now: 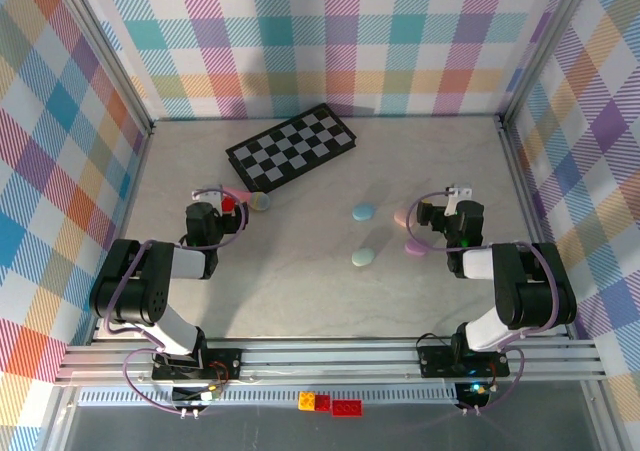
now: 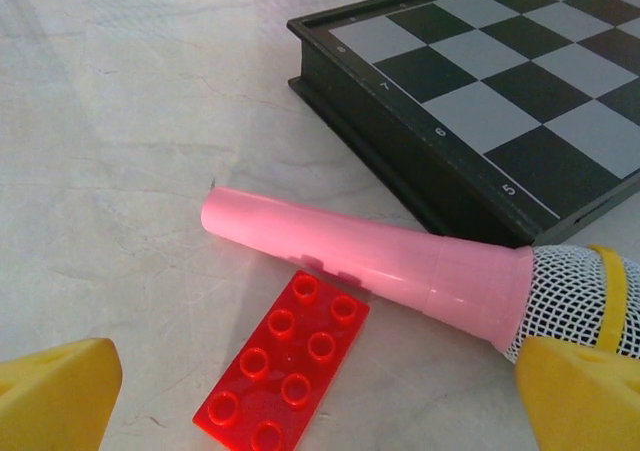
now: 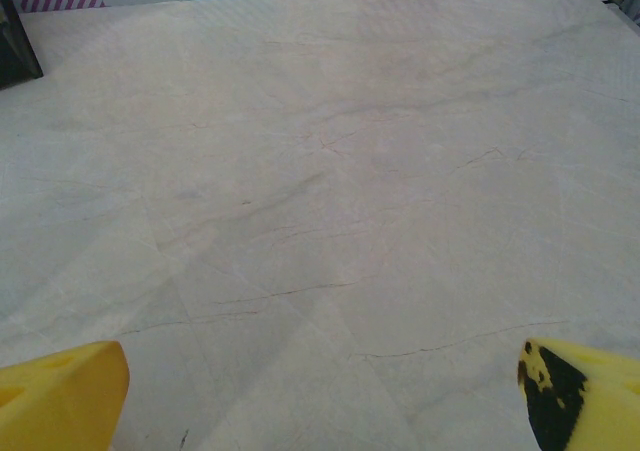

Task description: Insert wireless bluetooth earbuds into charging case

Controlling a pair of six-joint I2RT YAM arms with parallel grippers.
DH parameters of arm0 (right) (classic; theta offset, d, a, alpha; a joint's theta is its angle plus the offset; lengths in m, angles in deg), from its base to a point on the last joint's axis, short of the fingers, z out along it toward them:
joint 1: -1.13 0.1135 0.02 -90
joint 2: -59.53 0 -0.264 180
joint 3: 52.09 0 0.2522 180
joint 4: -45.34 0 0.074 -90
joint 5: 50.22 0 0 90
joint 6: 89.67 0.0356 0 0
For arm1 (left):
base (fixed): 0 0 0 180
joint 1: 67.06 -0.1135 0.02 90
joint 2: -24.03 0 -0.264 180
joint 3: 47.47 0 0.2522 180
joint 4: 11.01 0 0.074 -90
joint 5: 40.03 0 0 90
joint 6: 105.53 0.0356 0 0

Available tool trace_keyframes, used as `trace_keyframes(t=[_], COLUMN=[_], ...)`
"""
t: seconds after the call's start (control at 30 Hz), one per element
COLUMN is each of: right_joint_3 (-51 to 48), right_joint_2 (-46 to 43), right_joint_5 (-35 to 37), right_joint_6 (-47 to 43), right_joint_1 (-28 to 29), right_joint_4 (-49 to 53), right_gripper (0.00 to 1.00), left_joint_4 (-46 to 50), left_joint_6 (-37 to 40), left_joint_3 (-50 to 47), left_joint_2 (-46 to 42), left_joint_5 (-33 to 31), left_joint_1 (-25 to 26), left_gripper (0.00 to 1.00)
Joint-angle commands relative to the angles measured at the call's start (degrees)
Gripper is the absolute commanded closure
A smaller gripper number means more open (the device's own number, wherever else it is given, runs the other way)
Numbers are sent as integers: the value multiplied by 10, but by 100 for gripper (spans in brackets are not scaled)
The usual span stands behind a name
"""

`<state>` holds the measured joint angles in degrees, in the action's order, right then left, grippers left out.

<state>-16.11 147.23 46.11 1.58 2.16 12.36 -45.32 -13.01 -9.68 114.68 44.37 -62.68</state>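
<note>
Two claws released: left claw (image 2: 320,396) over a red brick (image 2: 283,374) and pink toy microphone (image 2: 400,271), right claw (image 3: 320,391) over the table (image 3: 320,171). Four pastel charging cases (image 1: 364,212) lie near the right claw; earbuds too small to discern

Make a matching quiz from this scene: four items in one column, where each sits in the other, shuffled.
Things
1. chessboard
2. red brick
3. bluish oval case
4. greenish oval case

Places
A. right beside the handle of the pink toy microphone
B. mid-table, the nearer of the two ovals to the arm bases
C. far part of the table, left of centre, lying at an angle
D. mid-table, the farther of the two ovals from the arm bases

Pairs: 1-C, 2-A, 3-D, 4-B
</note>
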Motion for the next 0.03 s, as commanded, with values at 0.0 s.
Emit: trace_keyframes(t=[0.0], right_joint_3=[7], right_joint_2=[2], right_joint_5=[-11], right_joint_6=[5], right_joint_1=[2], right_joint_4=[-19], right_gripper=[1], left_joint_4=[-3], left_joint_6=[-6], left_joint_3=[0], left_joint_2=[-1], left_joint_5=[3], left_joint_1=[-5], left_gripper=[0])
